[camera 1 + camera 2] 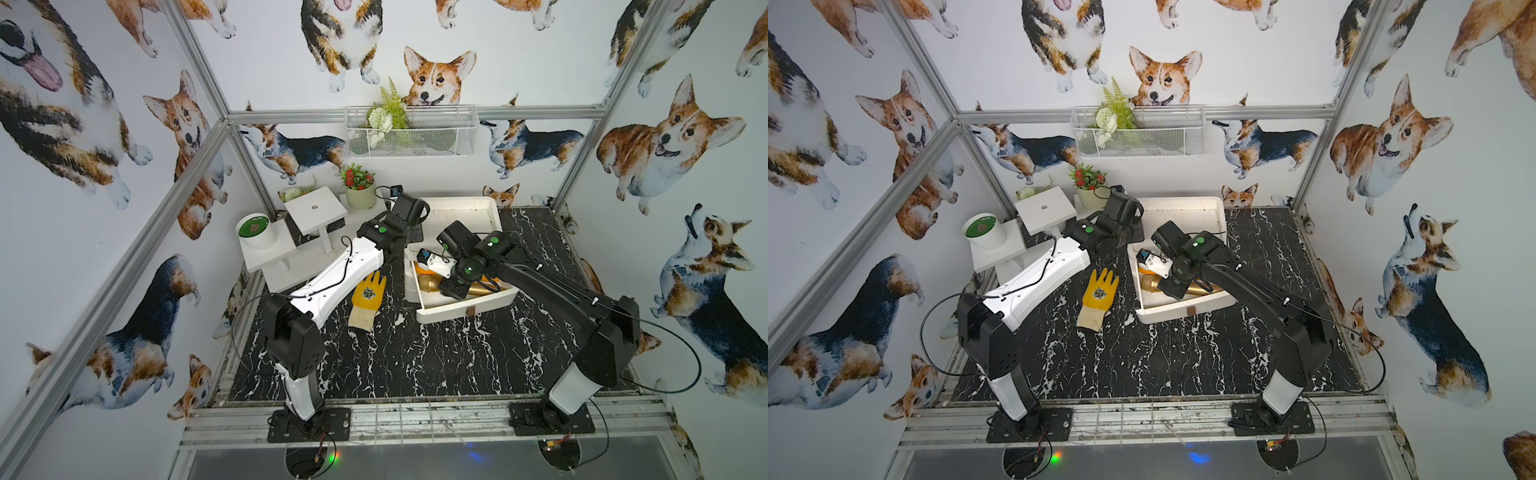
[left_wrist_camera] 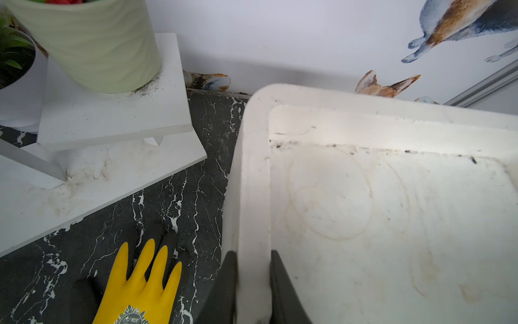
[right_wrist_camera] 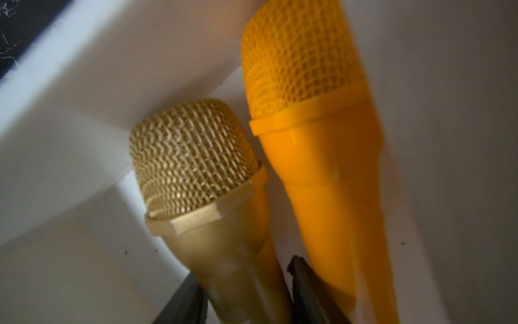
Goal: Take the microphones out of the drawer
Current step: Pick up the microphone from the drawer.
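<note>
1. Hidden: in both top views the right arm's wrist covers the middle of the gold microphone [image 1: 428,284] [image 1: 1150,283]. We see only its mesh head and part of its handle.
2. Of the orange microphone [image 1: 419,269] we make out only a sliver in a top view. The right wrist view shows it [image 3: 308,112] lying just beside the gold one [image 3: 193,162].
3. Both handles run off the edge of the right wrist view, which is soft and blurred.
4. The top views do not show either arm's fingers, because the wrist housings sit over them.
5. Location: both microphones lie inside the drawer [image 1: 465,309] [image 1: 1183,309], which stands open at the front of the white cabinet [image 1: 461,201]. Their heads are against a drawer wall [image 3: 84,112].
6. Right gripper [image 3: 244,269]: partly open, with its fingers [image 3: 308,286] set on either side of the gold handle. One finger is wedged between the two microphones. Both fingers look pressed to the handle, though blur hides the exact contact.
7. Left gripper [image 2: 253,254]: its fingers [image 2: 280,280] are clamped tight across the cabinet's top rim [image 2: 253,168], one outside and one inside.
8. A yellow glove [image 1: 368,297] [image 2: 140,283] lies flat on the tabletop [image 1: 415,365], beside the cabinet and apart from both grippers.
</note>
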`<state>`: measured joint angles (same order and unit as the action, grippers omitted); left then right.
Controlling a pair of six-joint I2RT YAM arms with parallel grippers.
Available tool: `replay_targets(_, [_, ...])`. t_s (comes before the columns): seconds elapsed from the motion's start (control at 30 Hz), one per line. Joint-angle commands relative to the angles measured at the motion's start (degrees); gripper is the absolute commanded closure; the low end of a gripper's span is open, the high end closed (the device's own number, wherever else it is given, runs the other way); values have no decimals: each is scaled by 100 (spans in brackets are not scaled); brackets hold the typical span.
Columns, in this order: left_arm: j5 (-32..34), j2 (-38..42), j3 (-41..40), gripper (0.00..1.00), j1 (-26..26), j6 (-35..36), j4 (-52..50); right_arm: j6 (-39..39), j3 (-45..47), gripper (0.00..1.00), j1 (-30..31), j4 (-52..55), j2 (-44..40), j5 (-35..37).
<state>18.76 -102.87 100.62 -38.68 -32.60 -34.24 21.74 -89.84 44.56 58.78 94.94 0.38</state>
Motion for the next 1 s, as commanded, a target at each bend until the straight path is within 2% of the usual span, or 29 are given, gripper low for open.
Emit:
replay_targets(0.0, [-611,8,-58,100,8,-264,-294,100,190,59,75,-40,-18,-185])
replay_targets(0.23, [-609,28,-86,100,23,-264,-285,60,342,82,86,-41,-111,-213])
replay_targets(0.43, [-611,24,-86,100,53,-265,-294,-1,541,93,81,-376,-452,-313])
replay_targets(0.77, [-681,25,-38,100,132,-293,-294,-177,832,100,27,-577,-855,-506])
replay_targets(0.97, [-712,13,-25,100,159,-308,-276,-284,1014,100,-41,-805,-1139,-674])
